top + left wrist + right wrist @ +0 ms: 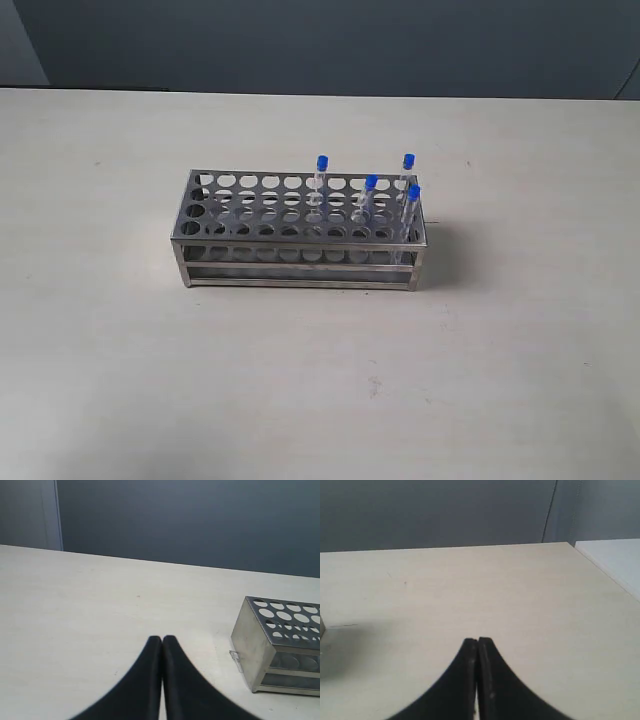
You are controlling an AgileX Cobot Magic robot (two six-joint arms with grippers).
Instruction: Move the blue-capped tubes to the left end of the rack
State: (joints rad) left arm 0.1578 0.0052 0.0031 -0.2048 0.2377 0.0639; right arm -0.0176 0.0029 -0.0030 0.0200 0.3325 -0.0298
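The steel rack (300, 262) stands in the middle of the table in the exterior view. Several blue-capped tubes stand upright in its right half: one (321, 166) near the middle, one (370, 186) further right, and two (408, 162) (413, 194) at the right end. Neither arm shows in the exterior view. My left gripper (162, 639) is shut with nothing in it, and the rack's end (255, 650) lies off to one side of it. My right gripper (477, 641) is shut and empty over bare table; no tubes show in either wrist view.
The pale table (300, 390) spreads wide on all sides of the rack. A dark wall (320, 45) runs behind its far edge. The table's corner (567, 544) shows in the right wrist view.
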